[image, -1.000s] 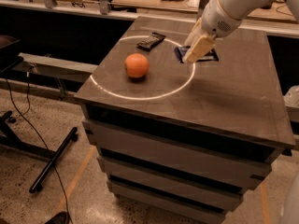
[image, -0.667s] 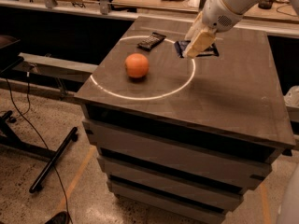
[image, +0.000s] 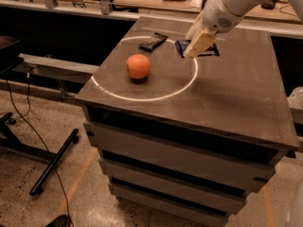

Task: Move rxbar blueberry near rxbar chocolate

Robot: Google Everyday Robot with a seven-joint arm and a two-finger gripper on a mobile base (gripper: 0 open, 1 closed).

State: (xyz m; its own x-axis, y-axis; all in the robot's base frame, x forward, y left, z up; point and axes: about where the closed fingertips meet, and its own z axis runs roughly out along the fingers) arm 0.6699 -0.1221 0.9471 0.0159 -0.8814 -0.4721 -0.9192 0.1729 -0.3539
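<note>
The rxbar blueberry [image: 181, 47], a flat navy-blue bar, is held above the dark table [image: 227, 93] near the far right edge of a lit white circle. My gripper [image: 197, 43] is closed on its middle and hides most of it; only the bar's two ends show. The rxbar chocolate [image: 153, 41], a flat black bar, lies to the left of the blue bar at the far side of the circle, about a bar's length away. The gripper holds the blue bar.
An orange [image: 138, 66] sits inside the circle, nearer than the two bars and to their left. The table is a tall drawer-like cabinet with its edges close on all sides. Benches run behind it. A black stand leg [image: 52, 162] lies on the floor at the left.
The gripper has shifted slightly back and to the left with the blue bar. The black bar and the orange have not moved.
</note>
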